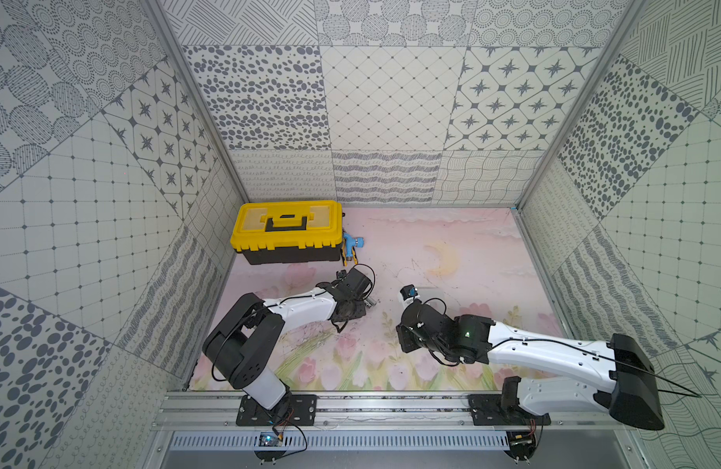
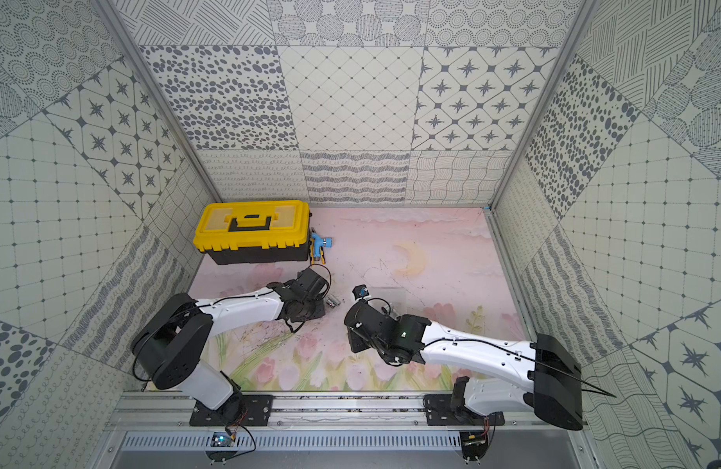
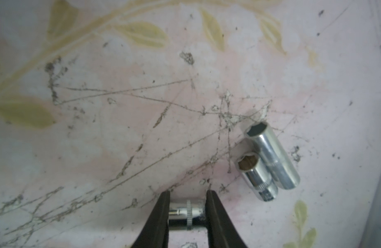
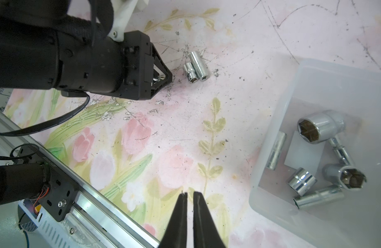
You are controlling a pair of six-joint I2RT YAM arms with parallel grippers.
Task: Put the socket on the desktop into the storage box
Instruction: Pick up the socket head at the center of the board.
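On the surface (image 4: pixel 174 150), the storage box (image 4: pixel 277 111) is stationed near the clenched, empty right claw (image 4: pixel 190 193), while the left claw (image 3: pixel 188 192) is clamped across a short socket (image 3: pixel 185 214) lying flat. The grip should be confirmed firm before lifting, and the two loose sockets (image 3: pixel 269 163) alongside should be left undisturbed.

I get bright, even, diffuse light in both top views, with faint shadows and wide-angle stretch toward the edges. My left wrist view is soft and hazy, and glare streaks the long socket (image 3: pixel 275 158). The right wrist view looks sharper.
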